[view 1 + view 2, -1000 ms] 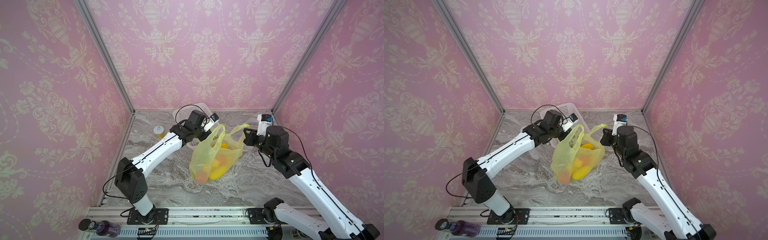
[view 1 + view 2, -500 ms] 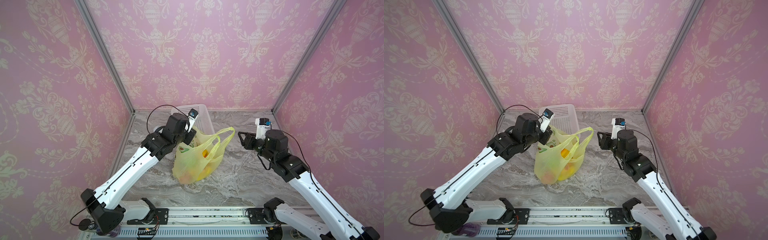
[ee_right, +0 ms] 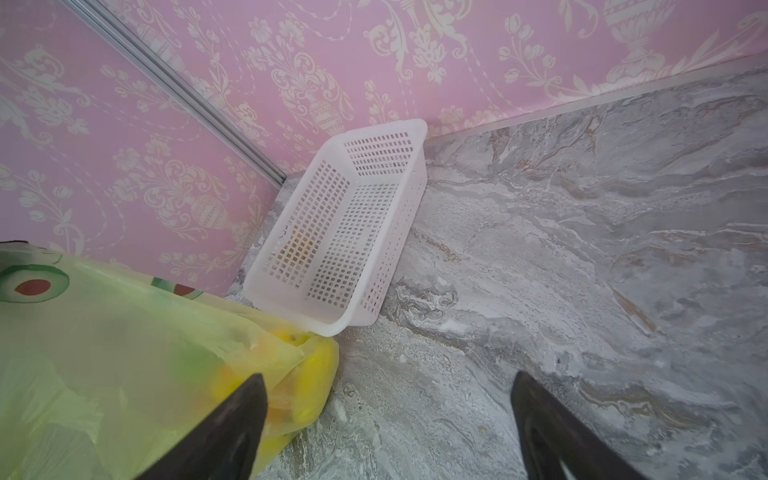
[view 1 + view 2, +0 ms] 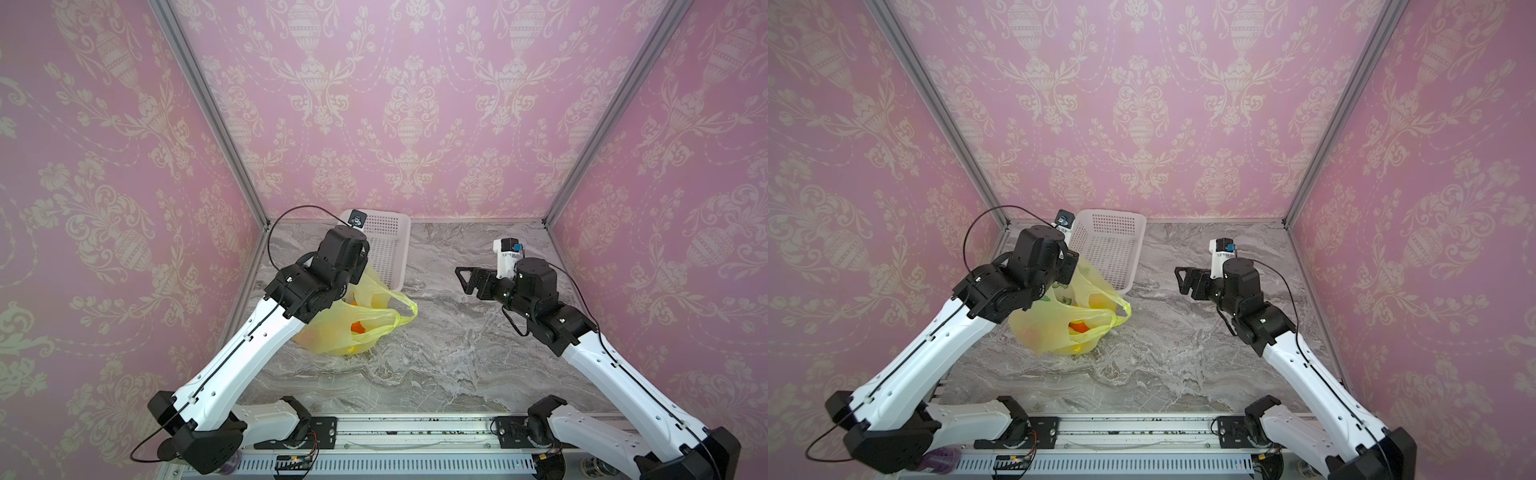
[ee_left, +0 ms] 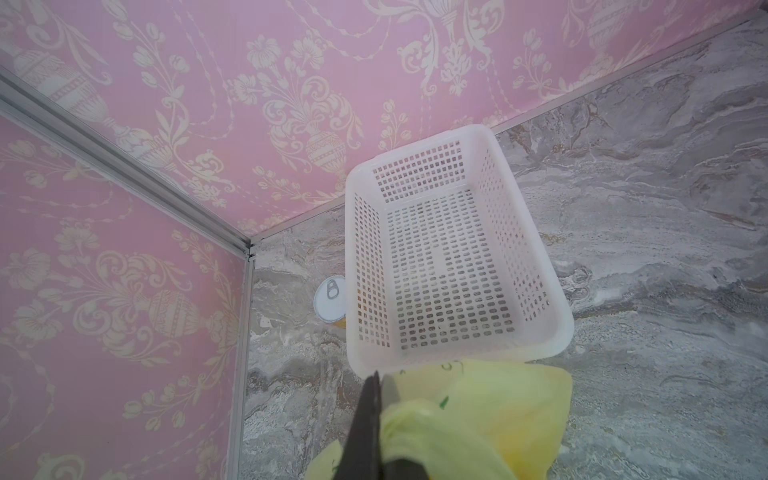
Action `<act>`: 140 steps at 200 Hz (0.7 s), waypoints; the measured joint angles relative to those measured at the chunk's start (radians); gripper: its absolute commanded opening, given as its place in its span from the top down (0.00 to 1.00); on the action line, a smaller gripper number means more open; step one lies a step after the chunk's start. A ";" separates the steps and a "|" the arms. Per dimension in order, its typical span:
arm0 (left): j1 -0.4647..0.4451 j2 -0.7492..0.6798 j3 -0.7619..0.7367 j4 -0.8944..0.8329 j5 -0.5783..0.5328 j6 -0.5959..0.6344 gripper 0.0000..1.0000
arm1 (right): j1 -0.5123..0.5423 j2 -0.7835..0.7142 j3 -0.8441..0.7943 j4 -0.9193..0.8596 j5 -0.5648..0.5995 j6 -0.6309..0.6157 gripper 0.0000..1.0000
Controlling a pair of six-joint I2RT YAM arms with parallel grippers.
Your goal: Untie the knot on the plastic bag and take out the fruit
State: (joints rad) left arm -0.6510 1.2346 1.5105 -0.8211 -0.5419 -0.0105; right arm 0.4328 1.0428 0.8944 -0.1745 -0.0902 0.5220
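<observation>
Left wrist view has the plastic bag [image 5: 498,419] hanging in front of the basket [image 5: 457,359], its top bunched in the clamped left claw [image 5: 374,395]. Its handles [image 4: 401,309] hang as separate loops with no knot visible, so untying looks done. The fruit [image 4: 358,327] sits inside, none out. The right claw [image 3: 388,376] gapes empty, well apart.

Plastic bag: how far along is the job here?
Done, apparently: the handles lie apart, untied, mouth gaping. In hand: the left gripper is shut on the plastic bag; the right gripper is open, clear of it. Left: fruit sits inside; the basket holds none.
</observation>
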 measured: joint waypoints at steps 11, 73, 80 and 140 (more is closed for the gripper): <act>0.000 -0.013 0.000 -0.008 0.000 -0.007 1.00 | 0.039 0.078 0.019 0.016 0.009 0.002 0.04; 0.000 -0.022 -0.069 -0.007 0.019 -0.016 1.00 | 0.160 0.706 0.518 -0.008 0.073 0.002 0.07; 0.000 -0.023 -0.076 -0.006 0.031 -0.016 1.00 | 0.159 0.768 0.583 -0.024 0.081 0.002 0.09; 0.000 -0.082 -0.144 -0.004 0.134 -0.045 1.00 | 0.158 1.092 0.874 -0.195 0.142 0.002 0.22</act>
State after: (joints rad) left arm -0.6510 1.1530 1.3663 -0.8249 -0.4084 -0.0559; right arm 0.5907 2.1345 1.7679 -0.3691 0.0513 0.5240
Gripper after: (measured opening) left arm 0.041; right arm 0.822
